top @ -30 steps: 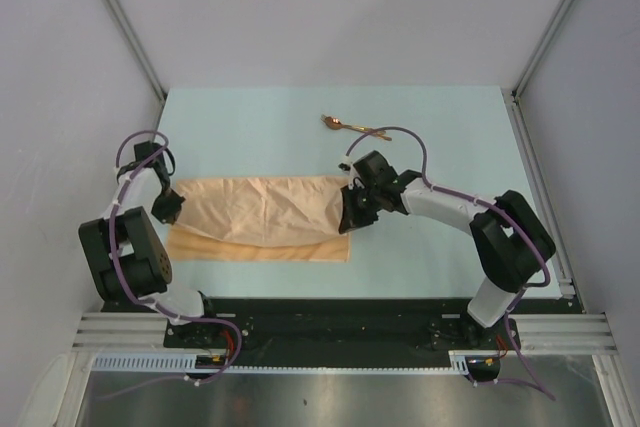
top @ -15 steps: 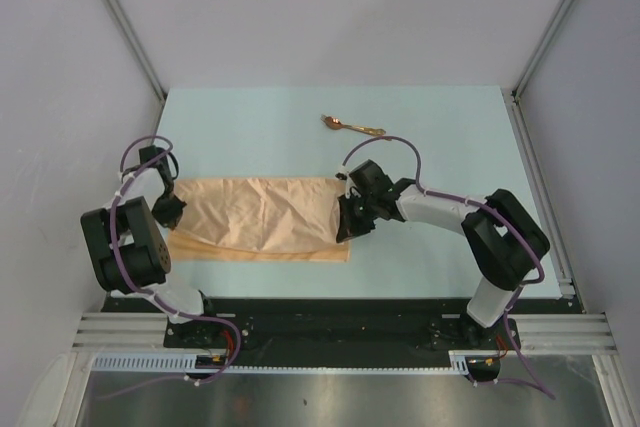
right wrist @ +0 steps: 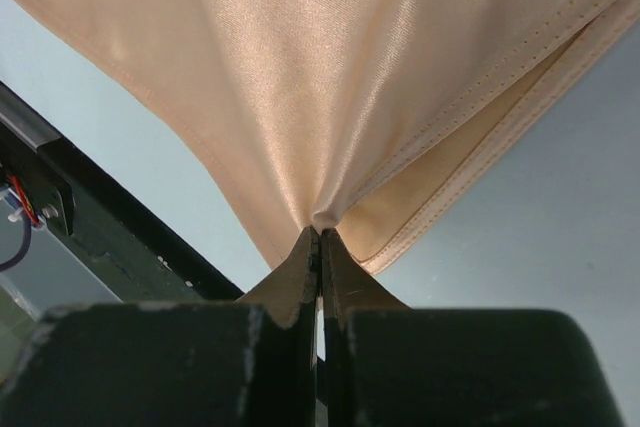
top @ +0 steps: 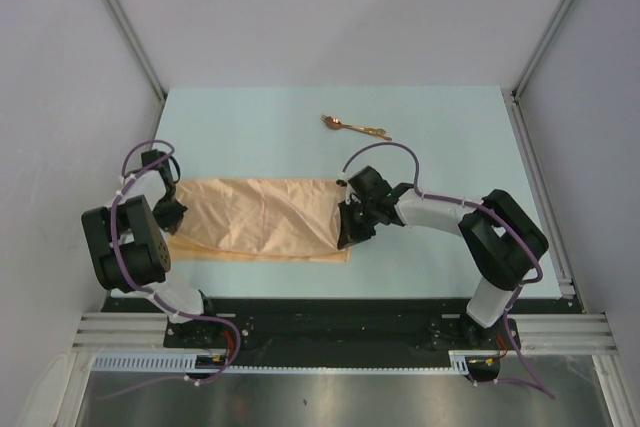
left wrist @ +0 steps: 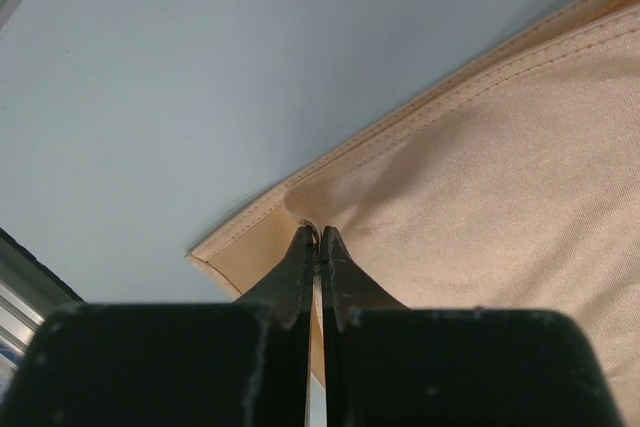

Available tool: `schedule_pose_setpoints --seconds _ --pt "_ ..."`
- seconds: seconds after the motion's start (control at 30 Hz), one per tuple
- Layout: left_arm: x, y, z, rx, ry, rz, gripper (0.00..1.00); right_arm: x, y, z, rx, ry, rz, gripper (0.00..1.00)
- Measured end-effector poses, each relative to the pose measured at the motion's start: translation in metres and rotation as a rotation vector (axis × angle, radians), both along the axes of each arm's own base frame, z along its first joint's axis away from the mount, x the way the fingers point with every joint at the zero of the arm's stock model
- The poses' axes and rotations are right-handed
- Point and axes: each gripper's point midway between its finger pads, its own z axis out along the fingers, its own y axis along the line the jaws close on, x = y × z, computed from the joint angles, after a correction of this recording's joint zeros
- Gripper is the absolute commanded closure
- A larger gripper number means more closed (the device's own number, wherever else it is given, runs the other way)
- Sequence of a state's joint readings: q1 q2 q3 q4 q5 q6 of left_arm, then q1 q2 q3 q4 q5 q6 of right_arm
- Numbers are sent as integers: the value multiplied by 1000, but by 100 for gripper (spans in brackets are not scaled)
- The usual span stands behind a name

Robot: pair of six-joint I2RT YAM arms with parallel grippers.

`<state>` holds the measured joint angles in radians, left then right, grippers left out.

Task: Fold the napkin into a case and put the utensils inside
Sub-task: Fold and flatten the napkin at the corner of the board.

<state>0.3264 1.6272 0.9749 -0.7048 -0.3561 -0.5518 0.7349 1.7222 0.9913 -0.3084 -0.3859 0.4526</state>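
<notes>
The napkin (top: 260,215) runs lengthwise between the jaws; left gripper (left wrist: 318,237) and right gripper (right wrist: 320,232) each pinch one end.

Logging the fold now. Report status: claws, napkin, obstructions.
Left claw shut on napkin corner. Right claw shut on opposite end. Napkin folded over, two layers. Utensils lie beyond it, apart.

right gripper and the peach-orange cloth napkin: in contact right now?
Touching. The right wrist view shows the right gripper pinched shut on a gathered fold of the peach-orange cloth napkin, with the fabric puckering at its tips.
</notes>
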Motion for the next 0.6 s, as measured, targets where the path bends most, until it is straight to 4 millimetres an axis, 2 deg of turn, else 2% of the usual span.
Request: schedule_pose_setpoints --seconds 0.23,0.6 --pt "-9 4 -3 8 21 19 100 -10 1 -6 -7 13 13 100" --pt "-10 2 -8 -5 23 18 100 -5 -2 -9 -13 13 -3 100"
